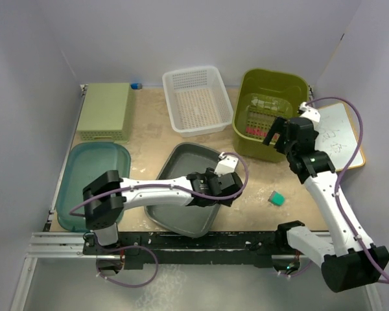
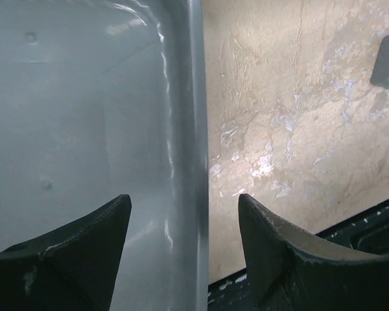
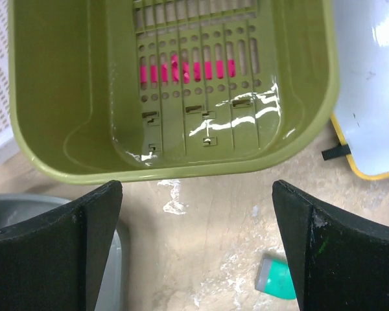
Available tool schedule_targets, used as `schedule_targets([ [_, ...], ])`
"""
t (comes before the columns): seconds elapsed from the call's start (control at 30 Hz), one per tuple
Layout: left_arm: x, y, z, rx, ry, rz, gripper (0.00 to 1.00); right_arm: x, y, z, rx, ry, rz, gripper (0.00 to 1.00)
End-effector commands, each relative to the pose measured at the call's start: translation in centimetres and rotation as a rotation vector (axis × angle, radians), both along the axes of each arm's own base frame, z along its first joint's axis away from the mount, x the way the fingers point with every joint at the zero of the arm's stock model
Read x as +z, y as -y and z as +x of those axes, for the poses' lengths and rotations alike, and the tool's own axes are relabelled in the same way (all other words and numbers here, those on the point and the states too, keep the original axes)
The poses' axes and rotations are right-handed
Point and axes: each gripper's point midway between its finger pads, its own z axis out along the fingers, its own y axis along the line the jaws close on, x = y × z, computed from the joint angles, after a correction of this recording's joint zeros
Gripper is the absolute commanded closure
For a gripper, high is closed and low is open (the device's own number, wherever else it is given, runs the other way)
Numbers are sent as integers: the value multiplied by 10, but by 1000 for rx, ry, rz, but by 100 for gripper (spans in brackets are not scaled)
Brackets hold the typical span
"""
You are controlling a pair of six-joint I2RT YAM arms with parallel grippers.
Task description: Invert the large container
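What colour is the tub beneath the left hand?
Grey. The tub shows best in the top external view.

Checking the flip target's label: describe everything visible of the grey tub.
The grey tub is a rectangular bin with rounded corners, in smooth, glossy material that looks like plastic. It sits mouth up and empty, skewed diagonally at the front centre of the table, between the teal tray and the small teal block. The left gripper has its open jaws straddling the tub's right rim, with no contact visible.

Glossy, smooth grey plastic container (image 2: 84,129); scuffed, matt wooden table (image 2: 298,162).
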Motion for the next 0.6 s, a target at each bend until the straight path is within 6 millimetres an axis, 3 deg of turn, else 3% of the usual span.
schedule_targets([
  [0.0, -5, 37, -2, 22, -28, -127, 37, 15, 4, -5, -58, 40, 128, 0],
  [0.13, -36, 37, -4, 18, -42, -76, 47, 17, 5, -6, -61, 44, 131, 0],
  [0.2, -49, 35, -4, 24, -49, -46, 59, 19, 5, -7, -61, 53, 130, 0],
  [0.27, -51, 36, -5, 21, -58, -34, 83, 21, 6, -7, -61, 57, 128, 0],
  [0.3, -47, 38, -6, 14, -62, -38, 95, 22, 6, -8, -58, 61, 126, 0],
  [0.33, -41, 40, -7, 6, -66, -46, 100, 23, 5, -8, -50, 61, 120, 0],
  [0.47, 15, 61, -24, -83, -122, -214, 100, 26, 4, -7, -35, 74, 116, 0],
  [0.57, 54, 49, -23, -104, -139, -273, 100, 25, 2, -7, -27, 88, 127, 0],
])
